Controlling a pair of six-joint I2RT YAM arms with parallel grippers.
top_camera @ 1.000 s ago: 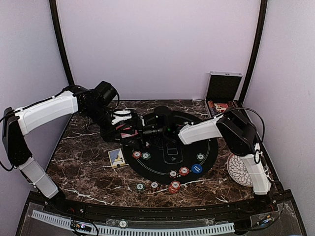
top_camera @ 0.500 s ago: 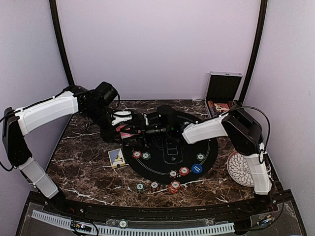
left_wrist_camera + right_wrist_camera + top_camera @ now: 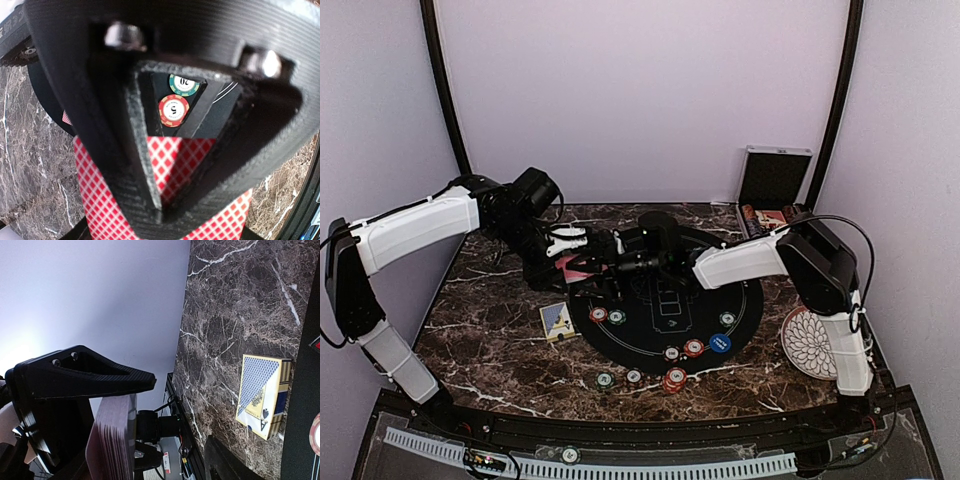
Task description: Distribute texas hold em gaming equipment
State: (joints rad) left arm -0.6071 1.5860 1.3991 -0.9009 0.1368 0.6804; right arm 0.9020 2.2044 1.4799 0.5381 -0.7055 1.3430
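Left jaws tight on red-backed card deck (image 3: 97, 200), right jaws apart nearby.

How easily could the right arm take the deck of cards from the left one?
Probably yes: the right gripper hangs open right beside the deck, nothing between them. The left gripper clamps the deck, so only its free end is on offer.

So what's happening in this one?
The left gripper is shut on a deck of red-backed cards, holding it over the left edge of the black mat. The right gripper is right at the deck, probably to take a card; its jaws are apart, not gripping one. Chips lie on the mat and on the table in front, and a card box lies beside the mat.
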